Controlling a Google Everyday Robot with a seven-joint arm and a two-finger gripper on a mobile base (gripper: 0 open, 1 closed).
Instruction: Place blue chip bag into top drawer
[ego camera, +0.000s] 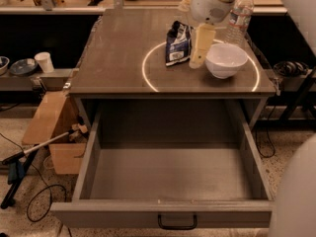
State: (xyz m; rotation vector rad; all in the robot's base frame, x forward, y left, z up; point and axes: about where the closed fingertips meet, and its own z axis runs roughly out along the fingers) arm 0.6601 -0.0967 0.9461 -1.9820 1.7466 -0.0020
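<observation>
Camera view: The gripper [198, 58] of a one-armed mobile robot hangs tip-down over a grey-brown tabletop [118, 58], toward the far edge and right of the middle. It sits in the narrow space between the blue chip bag [177, 44] and a white bowl [225, 59]. From this angle the cream-coloured gripper shows as a single slab, so it cannot be told whether it is spread or closed, nor whether it touches the bag just to its left.

The blue chip bag lies crumpled on the tabletop, nearer the far edge than the near one, its white label facing up. It rests inside a thin ring of light [146, 73] cast on the surface. The white bowl stands upright just right of the gripper, toward the right edge, and a clear water bottle [240, 13] stands near the far right corner.

Below the near edge, the top drawer [98, 214] is pulled fully out, with nothing lying in it, and its small black handle [177, 224] is centred on the front panel. A cardboard box [49, 125] sits on the floor beyond the left edge, with a paper cup [45, 61] on a low shelf above it.
</observation>
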